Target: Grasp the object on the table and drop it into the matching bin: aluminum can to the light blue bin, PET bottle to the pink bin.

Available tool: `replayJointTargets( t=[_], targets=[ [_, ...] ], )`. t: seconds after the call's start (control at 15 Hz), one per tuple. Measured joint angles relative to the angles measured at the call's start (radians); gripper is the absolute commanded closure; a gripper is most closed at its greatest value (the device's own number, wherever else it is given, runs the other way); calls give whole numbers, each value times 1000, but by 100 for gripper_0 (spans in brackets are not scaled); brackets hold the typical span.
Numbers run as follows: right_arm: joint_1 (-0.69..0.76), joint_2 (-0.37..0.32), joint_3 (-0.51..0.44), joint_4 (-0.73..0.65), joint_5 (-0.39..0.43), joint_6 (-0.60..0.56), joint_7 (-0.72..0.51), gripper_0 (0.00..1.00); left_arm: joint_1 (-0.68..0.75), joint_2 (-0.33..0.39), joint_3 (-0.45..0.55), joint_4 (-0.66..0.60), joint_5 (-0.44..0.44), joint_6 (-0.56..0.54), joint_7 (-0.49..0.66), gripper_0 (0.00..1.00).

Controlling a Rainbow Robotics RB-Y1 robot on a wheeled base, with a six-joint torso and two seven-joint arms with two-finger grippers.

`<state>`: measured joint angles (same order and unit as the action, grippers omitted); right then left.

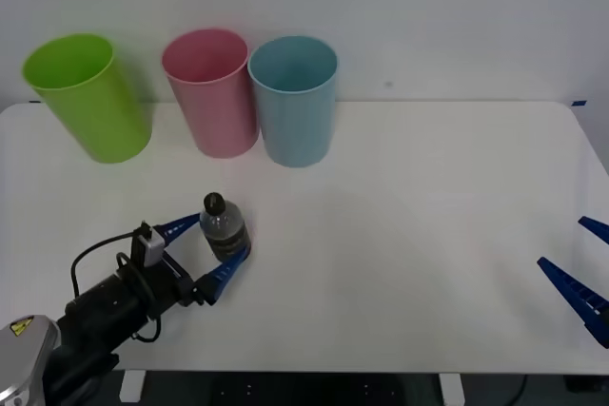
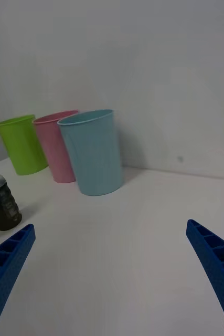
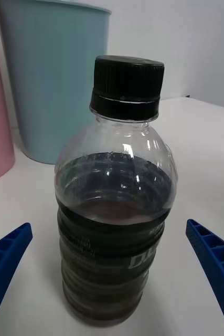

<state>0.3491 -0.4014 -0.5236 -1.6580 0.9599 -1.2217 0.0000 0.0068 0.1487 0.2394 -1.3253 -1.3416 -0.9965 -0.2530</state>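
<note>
The PET bottle [image 1: 223, 226] stands upright at lower left of the table [image 1: 409, 235], between the left gripper's [image 1: 211, 246] spread jaws. The left wrist view reveals its dark label band. The right gripper [image 1: 579, 273], lower right, hangs spread.

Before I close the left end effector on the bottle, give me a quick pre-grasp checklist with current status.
1. PET bottle upright on the table: ok.
2. Bottle between the fingers of the left end effector: ok.
3. Fingers open, with gaps on both sides: ok.
4. Cap on: ok.
5. Pink bin upright behind, mouth open: ok.
6. Right end effector parked at the table's right edge, away from the bottle: ok.
</note>
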Motion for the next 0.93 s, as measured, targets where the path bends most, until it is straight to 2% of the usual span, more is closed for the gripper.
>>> replayJointTargets(
  t=[0.27, 0.53, 0.6, 0.67, 0.8, 0.87, 0.93],
  targets=[
    [0, 0, 0, 0, 0, 0, 0, 0, -70, 0, -7, 82, -2, 0, -14, 0],
    [0, 0, 0, 0, 0, 0, 0, 0, -82, 0, -17, 92, -4, 6, -17, 0],
    [0, 0, 0, 0, 0, 0, 0, 0, -82, 0, -19, 92, -5, 7, -17, 6],
    [0, 0, 0, 0, 0, 0, 0, 0, -82, 0, -20, 92, -5, 8, -18, 47],
    [0, 0, 0, 0, 0, 0, 0, 0, -83, 0, -20, 92, -5, 9, -22, 89],
    [0, 0, 0, 0, 0, 0, 0, 0, -83, -1, -20, 92, -5, 10, -24, 99],
    [0, 0, 0, 0, 0, 0, 0, 0, -85, -1, -20, 92, -5, 12, -25, 100]
  ],
)
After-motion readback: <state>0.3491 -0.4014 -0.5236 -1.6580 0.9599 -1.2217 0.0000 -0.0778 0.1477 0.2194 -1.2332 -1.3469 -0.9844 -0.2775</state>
